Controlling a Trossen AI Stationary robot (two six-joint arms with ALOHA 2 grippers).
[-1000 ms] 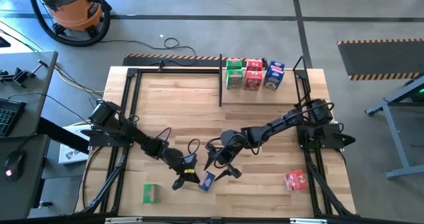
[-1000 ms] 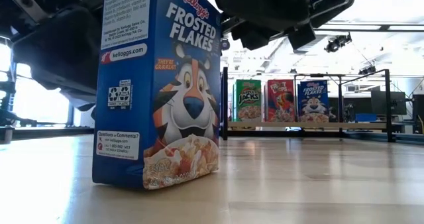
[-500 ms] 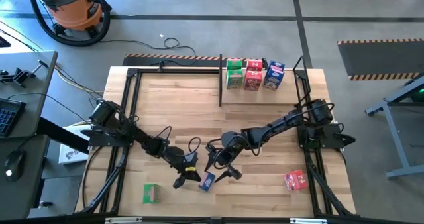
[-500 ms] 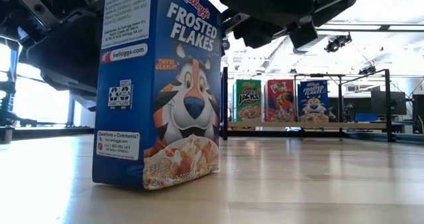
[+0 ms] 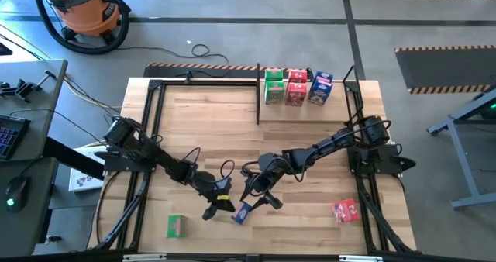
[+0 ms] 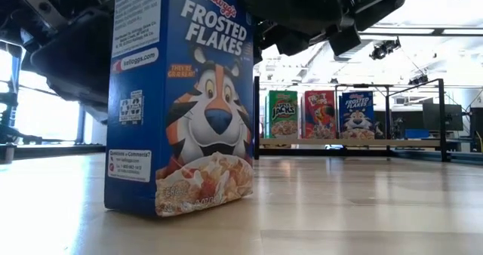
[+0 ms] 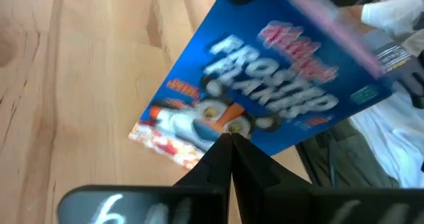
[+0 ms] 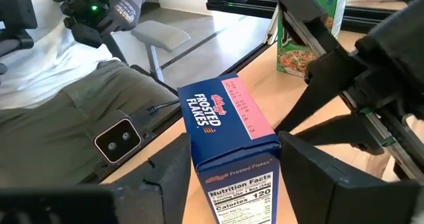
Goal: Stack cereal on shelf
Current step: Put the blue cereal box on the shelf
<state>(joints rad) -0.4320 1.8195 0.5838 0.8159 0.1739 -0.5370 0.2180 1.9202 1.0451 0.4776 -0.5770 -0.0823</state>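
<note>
- Blue Frosted Flakes box (image 5: 242, 212) — stands upright on the worktop near its front edge, about midway along, both grippers close beside it.
- Right gripper (image 5: 256, 195) — set over the box's top; in the right wrist view the two fingers (image 8: 318, 177) straddle the narrow top end, one at each broad face, with the jaws part-way open. Whether they already press the cardboard I cannot tell.
- Left gripper (image 5: 219, 206) — just beside the box on its left, its jaws pinched fully together and holding nothing; the tip points at the printed front.
- Handling, as a judgement: thin hollow cardboard — light, easily tipped, and liable to dent under a hard squeeze. The best hold looks to be across the two broad faces near the top, with modest pressure; glossy print may slip.
- Shelf (image 5: 259, 93) at the worktop's back edge carries a green box (image 5: 273, 87), a red box (image 5: 295, 87) and a blue box (image 5: 321, 88) in a row.
- Loose stock: a green box (image 5: 176, 226) near the front left corner; a red box (image 5: 346, 210) near the front right corner.
</note>
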